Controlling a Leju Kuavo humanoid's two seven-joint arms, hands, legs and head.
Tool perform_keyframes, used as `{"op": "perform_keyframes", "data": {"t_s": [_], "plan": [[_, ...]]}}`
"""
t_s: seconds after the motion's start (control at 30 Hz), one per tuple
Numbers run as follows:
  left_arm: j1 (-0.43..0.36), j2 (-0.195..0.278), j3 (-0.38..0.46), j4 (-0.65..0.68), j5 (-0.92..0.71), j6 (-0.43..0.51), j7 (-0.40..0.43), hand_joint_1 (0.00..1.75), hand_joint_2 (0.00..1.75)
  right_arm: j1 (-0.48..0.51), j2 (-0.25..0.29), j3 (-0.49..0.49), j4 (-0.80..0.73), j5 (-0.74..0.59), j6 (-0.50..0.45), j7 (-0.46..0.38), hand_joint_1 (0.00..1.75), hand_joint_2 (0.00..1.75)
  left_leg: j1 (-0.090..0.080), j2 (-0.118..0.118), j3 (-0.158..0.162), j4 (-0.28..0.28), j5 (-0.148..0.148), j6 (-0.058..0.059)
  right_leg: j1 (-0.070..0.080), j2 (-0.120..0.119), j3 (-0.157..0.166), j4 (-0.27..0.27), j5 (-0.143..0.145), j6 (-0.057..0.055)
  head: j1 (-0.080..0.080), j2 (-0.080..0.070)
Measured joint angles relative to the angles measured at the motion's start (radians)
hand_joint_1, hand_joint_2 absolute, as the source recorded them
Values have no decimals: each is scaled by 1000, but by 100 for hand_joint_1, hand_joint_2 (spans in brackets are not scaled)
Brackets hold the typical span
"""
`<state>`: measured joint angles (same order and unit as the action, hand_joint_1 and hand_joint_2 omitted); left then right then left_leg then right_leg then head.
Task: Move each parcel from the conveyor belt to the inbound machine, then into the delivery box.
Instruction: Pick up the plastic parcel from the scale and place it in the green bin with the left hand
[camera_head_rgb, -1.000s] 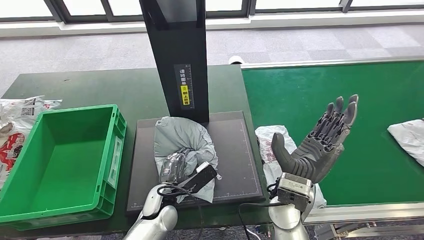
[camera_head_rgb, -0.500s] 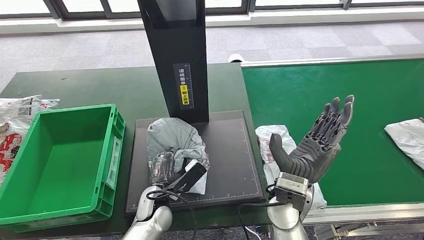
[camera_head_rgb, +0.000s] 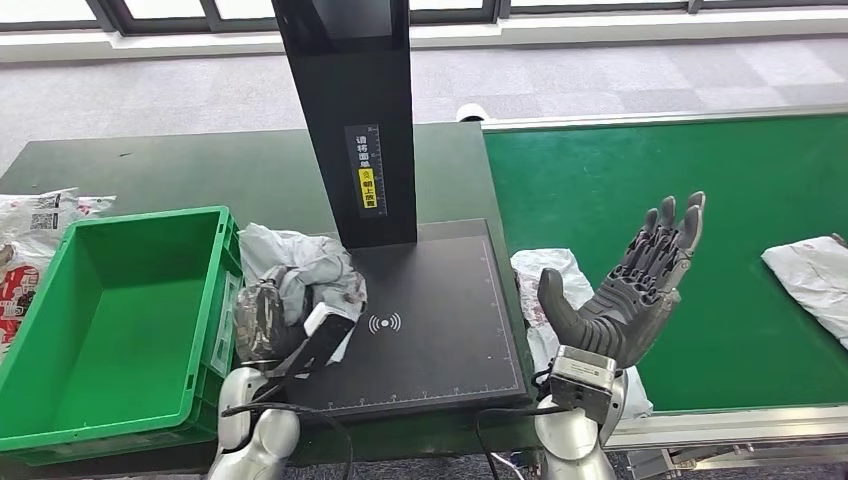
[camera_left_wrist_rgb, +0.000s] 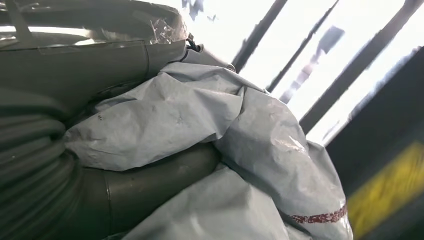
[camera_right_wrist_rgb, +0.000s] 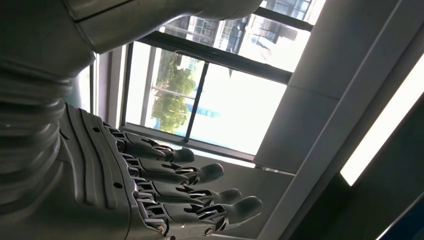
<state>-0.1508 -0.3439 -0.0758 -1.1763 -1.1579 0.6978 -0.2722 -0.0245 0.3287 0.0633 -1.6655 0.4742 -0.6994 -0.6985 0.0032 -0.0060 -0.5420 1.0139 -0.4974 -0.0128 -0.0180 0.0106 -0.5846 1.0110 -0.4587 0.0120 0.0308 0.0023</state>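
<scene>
My left hand (camera_head_rgb: 272, 318) grips a crumpled grey plastic parcel (camera_head_rgb: 290, 262) at the left edge of the black inbound machine plate (camera_head_rgb: 430, 330), right beside the rim of the green delivery box (camera_head_rgb: 120, 310). Up close, the left wrist view has the grey parcel (camera_left_wrist_rgb: 210, 135) wrapped against my thumb (camera_left_wrist_rgb: 150, 175). My right hand (camera_head_rgb: 625, 290) is raised, open and empty, over the near edge of the green conveyor belt (camera_head_rgb: 660, 190). Another white parcel (camera_head_rgb: 548, 285) lies on the belt just behind that hand. A further white parcel (camera_head_rgb: 805, 275) lies at the belt's right side.
The machine's black post (camera_head_rgb: 350, 110) with a yellow label rises behind the plate. Printed white bags (camera_head_rgb: 35, 225) lie on the dark green table left of the box. The belt's metal rail (camera_head_rgb: 720, 425) runs along its near edge.
My left hand has carried the grey parcel leftward off the middle of the plate to its left edge by the green box. The right hand stays raised and open.
</scene>
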Motion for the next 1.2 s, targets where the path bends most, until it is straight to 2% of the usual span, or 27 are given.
{"op": "perform_keyframes", "data": {"t_s": [0.13,0.23,0.37,0.53,0.8,1.07,1.2], "plan": [[43,4,59,-282,-13,2,-46,175,175,1,0,0,0,-14,0,0,0,175,0,0,-1,0,0,0,0,1,-1,0,0,0,0,0],[64,5,85,-435,5,3,-65,175,175,3,0,-1,0,-19,0,0,0,175,0,0,-1,0,0,0,0,0,-2,0,0,0,0,0],[82,6,116,-563,7,3,-79,175,175,5,-1,-2,0,-24,0,0,0,175,0,0,-1,0,0,0,0,0,-2,0,0,0,0,0],[95,7,157,-661,38,3,-134,175,175,10,-1,-6,-2,-31,0,0,0,175,0,0,-1,0,0,0,0,0,-1,0,0,0,0,0],[83,7,213,-692,79,2,-179,175,175,41,-2,-12,-27,-36,-1,0,0,175,0,0,0,0,0,0,0,0,-1,0,0,0,0,0],[20,6,359,-547,67,1,-211,175,175,71,-2,-17,-57,-37,-1,0,0,175,0,1,0,0,0,0,0,0,-1,0,0,0,0,0],[-6,4,421,-467,39,1,-180,175,175,79,-2,-18,-65,-36,-1,0,0,175,0,1,0,0,0,0,0,0,-1,0,0,0,0,0]]}}
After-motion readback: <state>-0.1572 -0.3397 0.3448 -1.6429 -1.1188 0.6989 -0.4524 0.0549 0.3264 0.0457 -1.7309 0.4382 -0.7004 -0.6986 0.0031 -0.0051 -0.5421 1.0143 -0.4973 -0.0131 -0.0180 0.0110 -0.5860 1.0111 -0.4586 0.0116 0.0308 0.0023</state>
